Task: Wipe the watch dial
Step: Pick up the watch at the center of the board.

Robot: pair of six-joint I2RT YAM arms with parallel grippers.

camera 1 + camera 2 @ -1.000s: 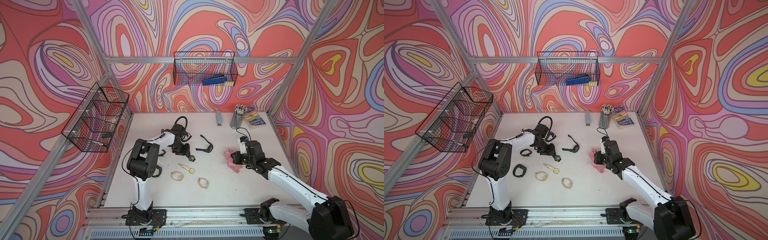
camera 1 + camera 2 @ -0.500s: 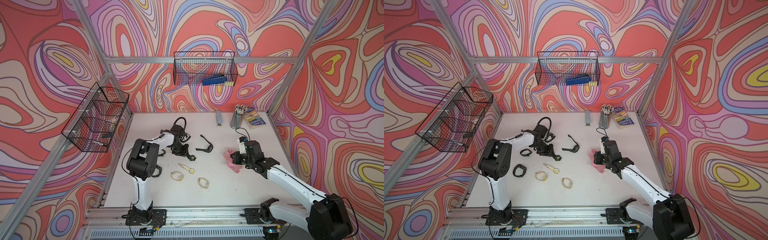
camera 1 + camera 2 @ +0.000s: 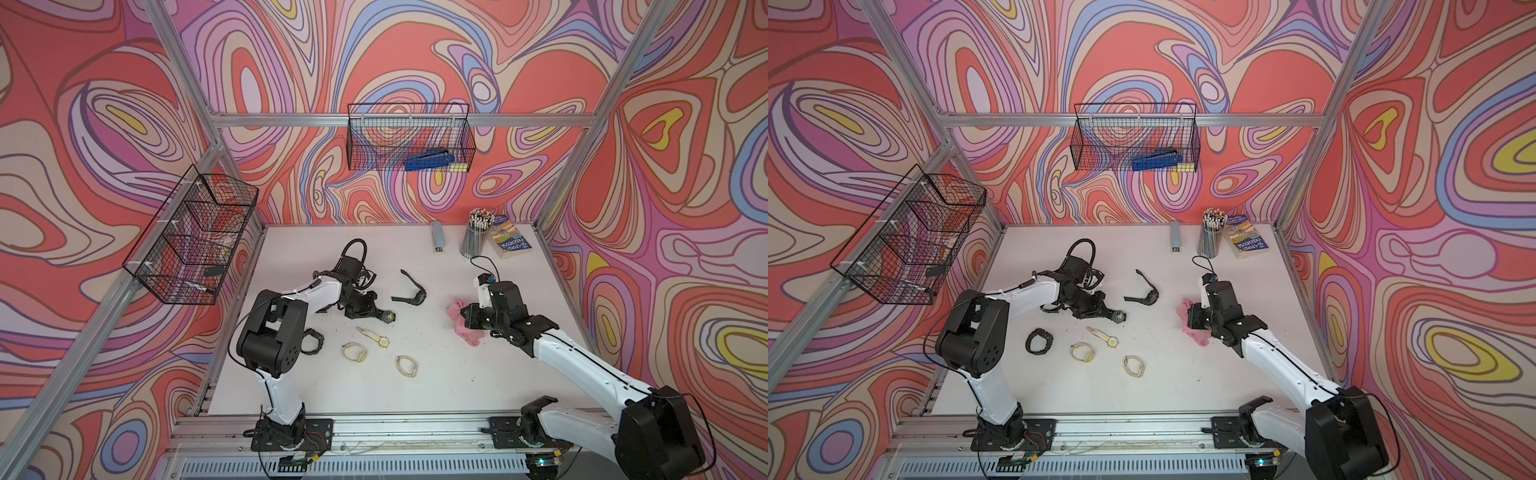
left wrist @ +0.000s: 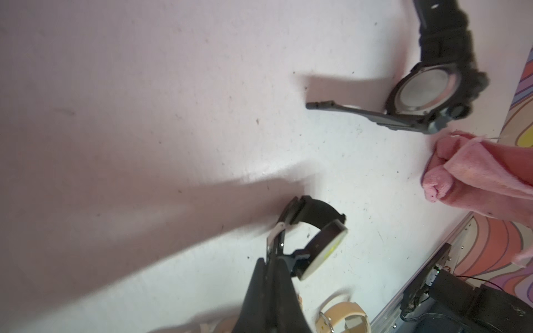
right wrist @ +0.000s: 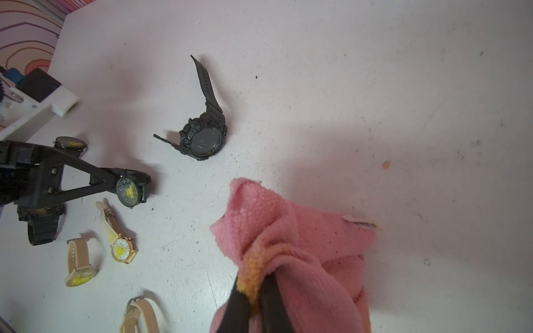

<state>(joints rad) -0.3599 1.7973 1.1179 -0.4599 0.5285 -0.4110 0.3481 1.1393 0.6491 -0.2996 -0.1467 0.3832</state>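
Note:
A black watch point(image 3: 388, 316) with a dark dial smeared yellow point(image 5: 128, 191) sits low over the white table, left of centre. My left gripper point(image 4: 271, 261) is shut on its black strap near the buckle, and the dial point(image 4: 326, 250) stands on edge just beyond the fingertips. The same gripper point(image 3: 1109, 314) shows in both top views. A pink cloth point(image 3: 460, 320) lies bunched to the right. My right gripper point(image 5: 256, 288) is shut on a fold of this cloth point(image 5: 291, 227), whose edge is stained yellow. The cloth and the held watch are well apart.
A black digital watch point(image 3: 415, 296) lies between the grippers. Three beige watches point(image 3: 376, 337) point(image 3: 353, 352) point(image 3: 406, 365) and another black watch point(image 3: 1040, 340) lie nearer the front. A stapler point(image 3: 438, 241), pencil cup point(image 3: 473, 241) and book point(image 3: 509, 243) stand at the back.
My left arm has shifted and turned the black watch it already held. The right arm and the cloth have stayed where they were.

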